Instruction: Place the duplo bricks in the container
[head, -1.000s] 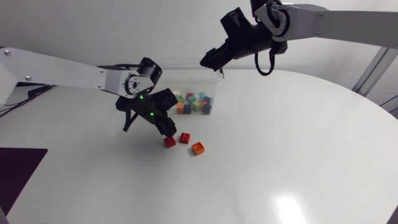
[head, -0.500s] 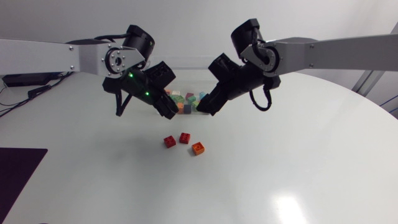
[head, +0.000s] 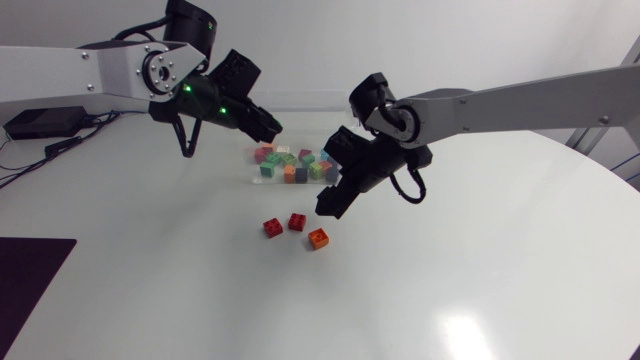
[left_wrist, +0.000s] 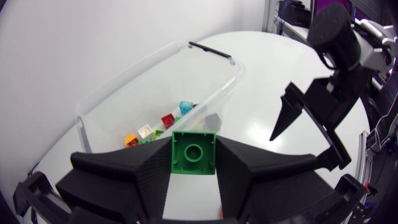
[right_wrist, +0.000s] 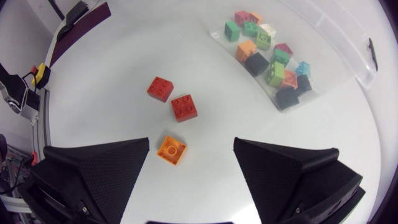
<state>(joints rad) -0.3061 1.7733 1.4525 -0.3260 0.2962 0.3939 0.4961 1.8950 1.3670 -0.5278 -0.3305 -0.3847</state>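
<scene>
Between the broad black fingers of the left gripper (left_wrist: 194, 142) a small green square duplo brick (left_wrist: 193, 155) is pinched from both sides, hollow underside upward; this gripper hangs over the far left end of the clear rectangular plastic container (left_wrist: 208, 67), which holds a heap of mixed bricks (right_wrist: 268, 51) (green, orange, red, pink, black, light blue). The right gripper (right_wrist: 191, 143) is spread wide and holds nothing; it hangs low over the white round table (head: 480, 270), near and right of the container. An orange square duplo brick (right_wrist: 172, 149) lies on the table between its fingers, touching neither; just left of that lie two red square duplo bricks (right_wrist: 185, 107) (right_wrist: 160, 88), close together.
</scene>
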